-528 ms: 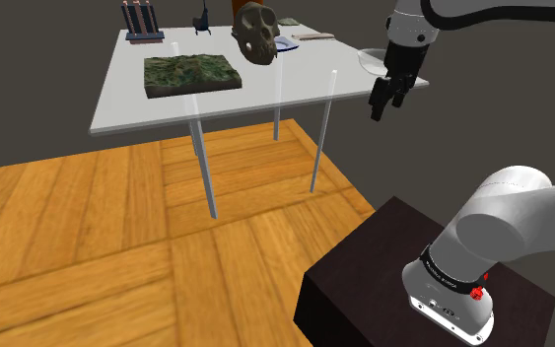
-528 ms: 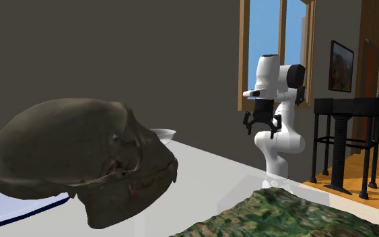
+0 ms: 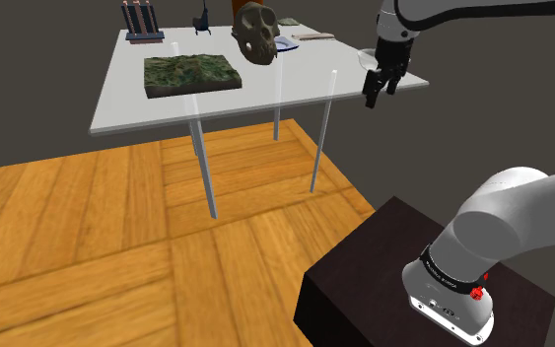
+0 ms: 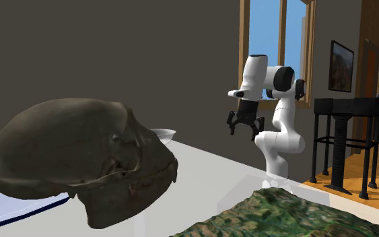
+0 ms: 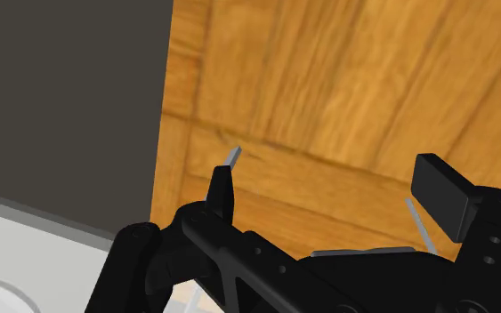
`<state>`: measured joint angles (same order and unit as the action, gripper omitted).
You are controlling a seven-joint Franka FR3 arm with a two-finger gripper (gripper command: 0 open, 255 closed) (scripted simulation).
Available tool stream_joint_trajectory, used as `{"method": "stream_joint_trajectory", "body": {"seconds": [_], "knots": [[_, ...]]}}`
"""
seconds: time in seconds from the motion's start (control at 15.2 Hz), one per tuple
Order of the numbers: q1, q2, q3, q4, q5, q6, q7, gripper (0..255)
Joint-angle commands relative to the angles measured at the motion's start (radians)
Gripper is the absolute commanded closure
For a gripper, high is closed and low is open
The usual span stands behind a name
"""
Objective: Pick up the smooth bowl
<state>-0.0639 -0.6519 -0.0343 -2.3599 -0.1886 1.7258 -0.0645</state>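
Swinging closer to the table, the gripper, spread wide and empty, now hangs near the pale bowl at its edge, not yet over it.

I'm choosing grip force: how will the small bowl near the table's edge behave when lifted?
The bowl looks shallow and thin-walled, so it is probably light and stiff. Its smooth pale surface may slip in the open gripper. Because it sits near the edge of the table, a nudge might slide it off.

The white arm reaches out, jaws pointing downward and standing apart.
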Motion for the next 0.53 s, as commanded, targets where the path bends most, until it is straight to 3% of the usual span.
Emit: {"method": "stream_joint_trajectory", "body": {"seconds": [0.0,0.46], "knots": [[-0.016,0.053,-0.012,0.022,-0.037,0.037,-0.011,0],[-0.068,0.262,-0.051,0.174,-0.148,0.123,-0.047,0]]}}
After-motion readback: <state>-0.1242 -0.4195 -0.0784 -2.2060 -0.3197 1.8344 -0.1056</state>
